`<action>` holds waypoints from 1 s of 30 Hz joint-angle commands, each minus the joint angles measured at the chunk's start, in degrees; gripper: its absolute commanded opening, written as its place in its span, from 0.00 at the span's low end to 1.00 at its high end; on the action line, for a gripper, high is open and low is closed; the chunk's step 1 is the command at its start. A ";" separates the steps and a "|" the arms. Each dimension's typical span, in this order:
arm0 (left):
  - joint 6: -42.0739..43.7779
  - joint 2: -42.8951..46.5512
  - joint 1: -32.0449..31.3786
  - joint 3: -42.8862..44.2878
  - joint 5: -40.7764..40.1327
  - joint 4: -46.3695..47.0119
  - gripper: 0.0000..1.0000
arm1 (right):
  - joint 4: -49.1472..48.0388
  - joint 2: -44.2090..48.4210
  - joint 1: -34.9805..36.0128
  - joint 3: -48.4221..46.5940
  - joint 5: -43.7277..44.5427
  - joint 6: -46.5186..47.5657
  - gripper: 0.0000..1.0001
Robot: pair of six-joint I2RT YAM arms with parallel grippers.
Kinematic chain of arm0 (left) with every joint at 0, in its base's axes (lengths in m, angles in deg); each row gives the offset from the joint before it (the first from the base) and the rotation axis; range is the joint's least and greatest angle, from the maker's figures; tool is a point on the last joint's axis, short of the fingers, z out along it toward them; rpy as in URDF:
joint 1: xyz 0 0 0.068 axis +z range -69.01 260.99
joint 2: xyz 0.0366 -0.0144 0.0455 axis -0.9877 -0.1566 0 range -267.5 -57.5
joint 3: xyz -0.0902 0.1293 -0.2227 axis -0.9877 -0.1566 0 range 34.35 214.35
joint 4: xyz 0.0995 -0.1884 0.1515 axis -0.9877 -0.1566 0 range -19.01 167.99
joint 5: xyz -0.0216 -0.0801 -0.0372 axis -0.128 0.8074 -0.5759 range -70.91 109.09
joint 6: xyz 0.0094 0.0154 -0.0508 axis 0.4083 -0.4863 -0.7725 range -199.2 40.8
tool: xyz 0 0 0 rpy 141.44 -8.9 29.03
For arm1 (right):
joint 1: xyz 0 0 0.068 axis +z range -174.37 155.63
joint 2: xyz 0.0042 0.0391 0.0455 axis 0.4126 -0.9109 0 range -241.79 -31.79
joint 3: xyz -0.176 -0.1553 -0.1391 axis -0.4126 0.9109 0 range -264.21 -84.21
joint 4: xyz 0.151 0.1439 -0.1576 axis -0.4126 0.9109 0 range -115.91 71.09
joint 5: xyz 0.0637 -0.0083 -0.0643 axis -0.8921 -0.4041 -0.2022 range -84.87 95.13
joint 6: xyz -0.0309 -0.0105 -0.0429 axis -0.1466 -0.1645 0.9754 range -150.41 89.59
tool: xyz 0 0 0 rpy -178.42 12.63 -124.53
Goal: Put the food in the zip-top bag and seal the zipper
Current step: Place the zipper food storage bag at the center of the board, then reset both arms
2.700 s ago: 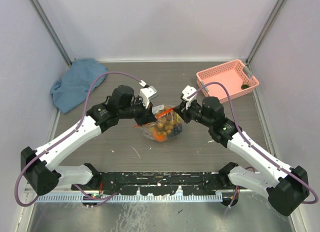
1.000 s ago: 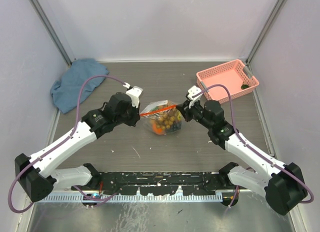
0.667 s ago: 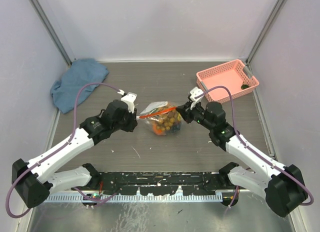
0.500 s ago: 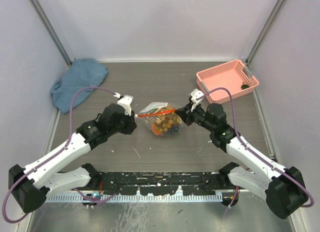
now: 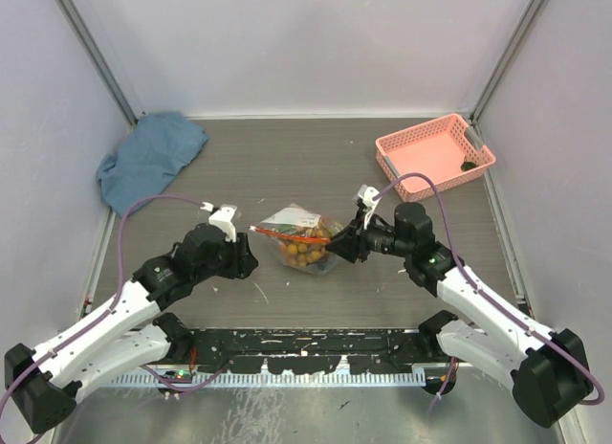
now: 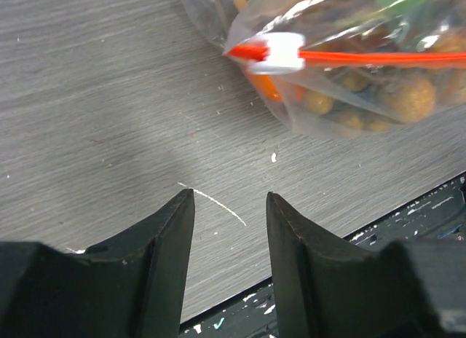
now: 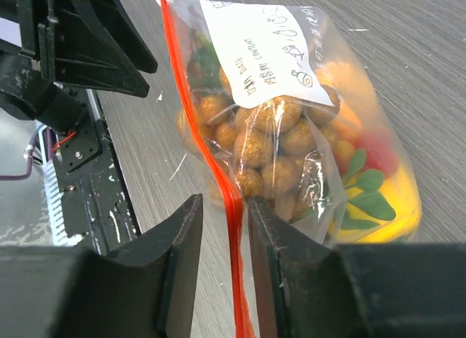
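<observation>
The zip-top bag [image 5: 301,238] lies on the table's middle, with the food inside: olive-brown grapes [image 7: 273,138], a yellow fruit [image 7: 393,214] and orange pieces [image 7: 349,123]. The orange-red zipper [image 7: 196,134] runs along its mouth, with the white slider [image 6: 280,52] at the left end. My right gripper [image 5: 335,245] is at the bag's right end; in its wrist view its jaws [image 7: 224,203] stand slightly apart with the zipper strip between them. My left gripper [image 5: 251,262] is open and empty, a short way off the slider end; it also shows in the left wrist view [image 6: 229,196].
A pink basket [image 5: 430,155] stands at the back right with a small dark thing [image 5: 469,164] in it. A blue cloth [image 5: 148,157] lies at the back left. A black rail [image 5: 306,348] runs along the near edge.
My left gripper has let go of the bag's left end and drawn back toward the near left. The right gripper and the bag have shifted slightly nearer. The zipper strip now slants the other way, its right end nearer.
</observation>
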 commanded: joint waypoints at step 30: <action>-4.28 15.38 6.93 9.69 -15.77 -10.00 0.98 | 15.27 36.97 0.13 2.72 59.51 0.33 0.82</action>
